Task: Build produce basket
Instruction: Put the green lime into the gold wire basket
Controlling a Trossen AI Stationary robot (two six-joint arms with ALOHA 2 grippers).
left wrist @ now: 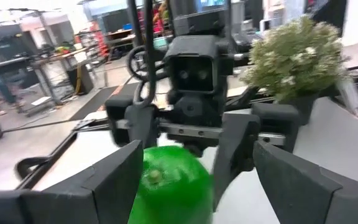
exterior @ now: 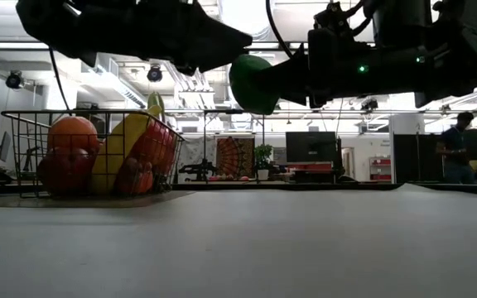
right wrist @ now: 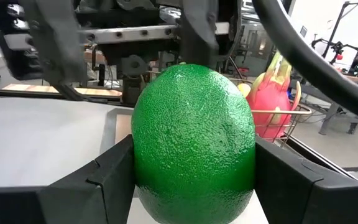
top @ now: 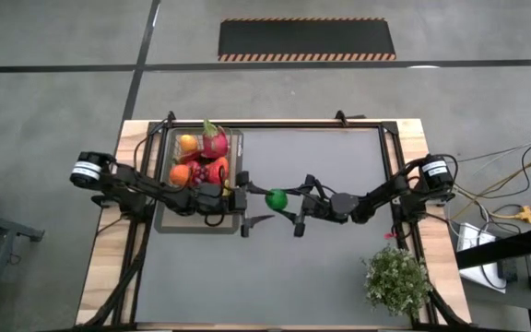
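I am gripping the green lime (top: 276,197) between the fingers of my right gripper (top: 289,205), clamped on both flanks and carried well above the table (top: 321,267), as the low view shows. My left gripper (top: 250,199) is hanging just opposite with its fingers spread wide, and the lime is sitting near the mouth of that gap, so this looks to me like a hand-over.

The risk, as I judge it, is in the timing: if my right fingers are letting go before the left ones are closing, the round, glossy lime drops and rolls off across the table. The two sets of fingertips are also crowding each other and could clash.

Behind my left fingers the basket (top: 238,138) is standing on a flat grey tray (top: 169,226), already piled with a pink dragon fruit (top: 214,141), oranges (top: 187,143), a banana (exterior: 114,153) and red fruit. The heap is reaching rim height, so the lime could roll off it, and the wire wall must be cleared first. A potted plant (top: 396,279) is standing well behind my right fingers, out of the way.
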